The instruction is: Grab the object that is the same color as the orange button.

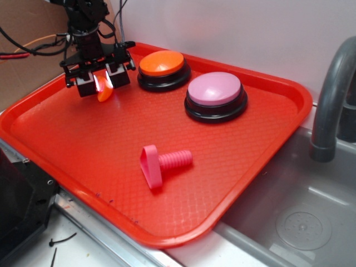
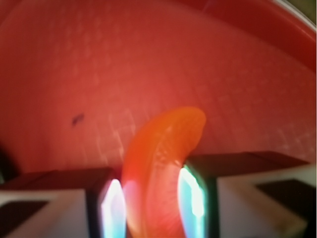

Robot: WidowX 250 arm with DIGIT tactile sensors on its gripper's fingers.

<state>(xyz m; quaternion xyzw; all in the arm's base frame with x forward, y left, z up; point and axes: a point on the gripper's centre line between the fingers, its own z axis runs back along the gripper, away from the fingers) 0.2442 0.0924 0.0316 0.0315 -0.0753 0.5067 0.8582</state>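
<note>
Orange crescent (image 2: 161, 163) clamped in gripper (image 2: 151, 203) at wrist, exterior adds orange button (image 1: 162, 63) beside it, on red tray (image 1: 83, 144)

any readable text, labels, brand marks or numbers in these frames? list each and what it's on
None readable in either view.
Orange button and pink button: plain domed tops, no print.
Pink bolt toy, red tray, orange crescent held in the gripper: no markings.
Sink drain: faint raised pattern, too small to tell if it is lettering.
Wrist view is blurred; no text shows.
</note>
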